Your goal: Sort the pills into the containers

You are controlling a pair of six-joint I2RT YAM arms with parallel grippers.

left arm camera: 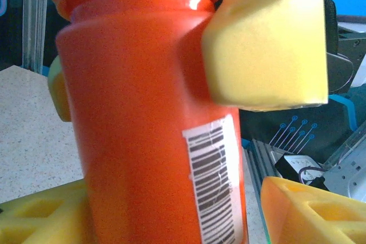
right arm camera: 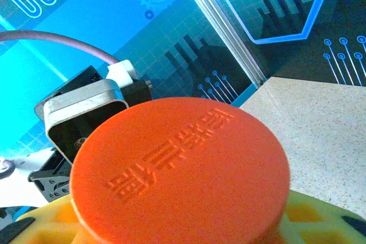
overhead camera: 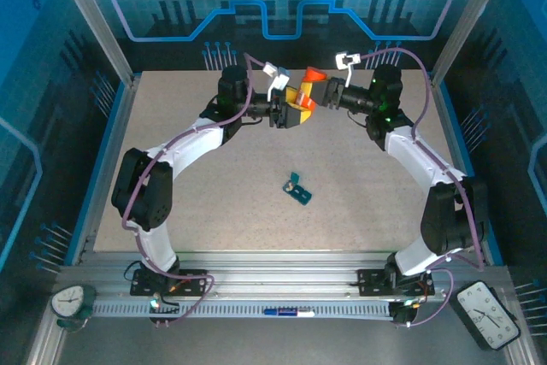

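The pill box (overhead camera: 298, 190) is a small dark-teal rectangular piece, lying flat and skewed on the speckled table (overhead camera: 197, 211). It sits near the middle, a little right of centre. A paler bit shows at its far-left end. The top view is too small to show whether that is a raised lid, or to show the compartments or any pills. The box lies well apart from both grippers, with nothing touching it.

Both arms meet above the far part of the table around an orange bottle (left arm camera: 143, 118). It is glossy, with a white barcode label on its side. The left gripper (left arm camera: 171, 224) is open around the bottle's body, not yet gripping it, its yellow fingers (left arm camera: 40, 215) spread wide on either side. The right gripper (left arm camera: 163, 55) is drawn in narrower and clamps the bottle's upper end just under the cap (right arm camera: 177, 175). One of its yellow fingers (left arm camera: 266, 38) presses against the shoulder. The cap is a round orange disc with raised lettering on its top, and it sits on the bottle.

By count there is one pill box, one orange bottle with one cap, and two grippers, each with two yellow fingers.
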